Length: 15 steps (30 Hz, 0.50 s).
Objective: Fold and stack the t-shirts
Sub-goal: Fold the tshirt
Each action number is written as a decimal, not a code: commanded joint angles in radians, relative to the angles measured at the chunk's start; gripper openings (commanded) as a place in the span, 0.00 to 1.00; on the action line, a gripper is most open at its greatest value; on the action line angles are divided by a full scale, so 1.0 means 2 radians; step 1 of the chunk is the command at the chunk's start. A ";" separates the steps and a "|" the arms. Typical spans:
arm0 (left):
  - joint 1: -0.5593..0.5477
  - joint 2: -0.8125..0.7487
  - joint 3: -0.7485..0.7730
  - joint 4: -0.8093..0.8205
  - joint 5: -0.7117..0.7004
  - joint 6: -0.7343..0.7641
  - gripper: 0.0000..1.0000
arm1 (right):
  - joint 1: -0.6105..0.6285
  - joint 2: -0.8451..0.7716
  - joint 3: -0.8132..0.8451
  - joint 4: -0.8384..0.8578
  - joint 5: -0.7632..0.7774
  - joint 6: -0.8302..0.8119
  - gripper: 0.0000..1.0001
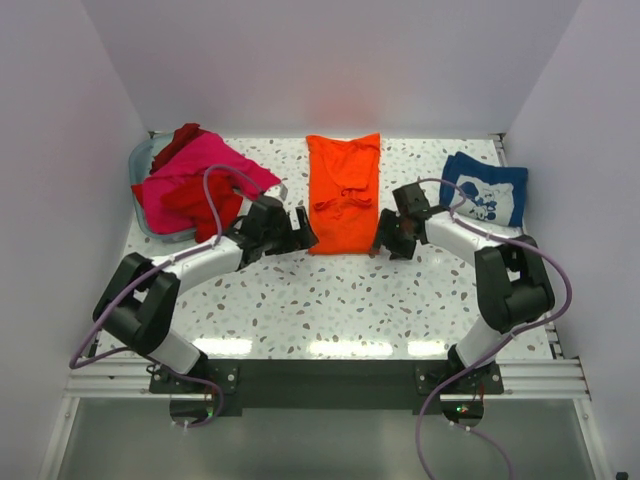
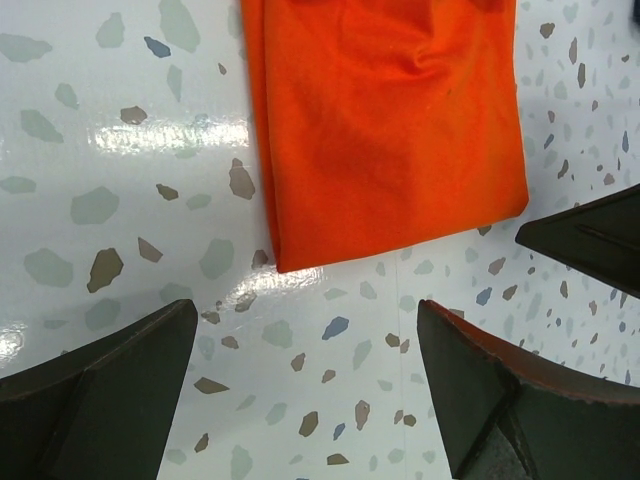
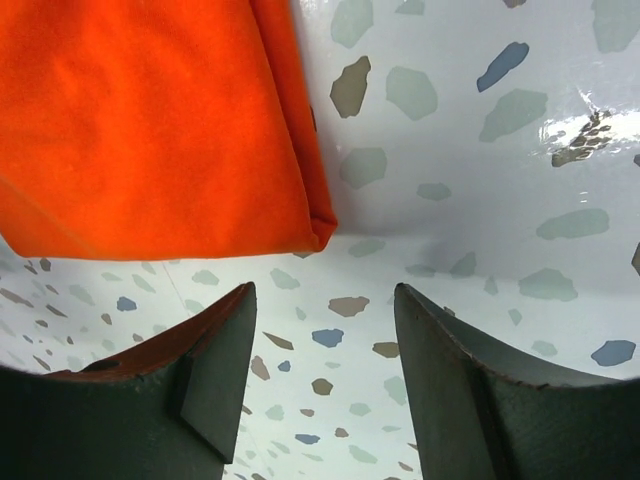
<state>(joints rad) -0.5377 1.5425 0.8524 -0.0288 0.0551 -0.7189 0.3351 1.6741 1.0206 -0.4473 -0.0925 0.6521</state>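
Orange t-shirt [image 1: 343, 193] is folded into a long strip and laid flat at the centre-back of the desk [image 1: 330, 300], one short edge toward the arms. That near edge is seen in both wrist views [image 2: 385, 120] [image 3: 150, 120].

Left end effector [image 1: 300, 228] is set low at the near-left corner of the strip. Fingers are spread wide [image 2: 305, 330], only bare desk between them, no cloth touched.

Right end effector [image 1: 388, 240] is set at the near-right corner. Fingers are parted [image 3: 325, 295], nothing pinched. The folded corner lies just beyond the tips.

Navy t-shirt [image 1: 487, 192], white print up, is folded at back right, well apart from the orange one.

Pink t-shirt [image 1: 205, 160] is heaped in a tub [image 1: 140, 160] at back left and spills over the rim onto the desk. Red t-shirt [image 1: 200, 203] is crumpled on top of it. A darker red piece is seen at the tub's far side.
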 commanded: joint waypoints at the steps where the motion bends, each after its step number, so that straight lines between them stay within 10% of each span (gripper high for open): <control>1: -0.007 0.013 0.016 0.022 -0.008 -0.011 0.96 | -0.003 -0.005 0.022 0.015 0.019 0.008 0.60; 15: -0.010 0.069 0.052 -0.003 -0.026 -0.010 0.95 | -0.004 0.075 0.066 0.023 0.004 0.011 0.48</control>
<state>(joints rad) -0.5533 1.6646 0.9127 -0.0334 0.0223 -0.7258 0.3313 1.8118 1.1347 -0.4229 -0.0780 0.6594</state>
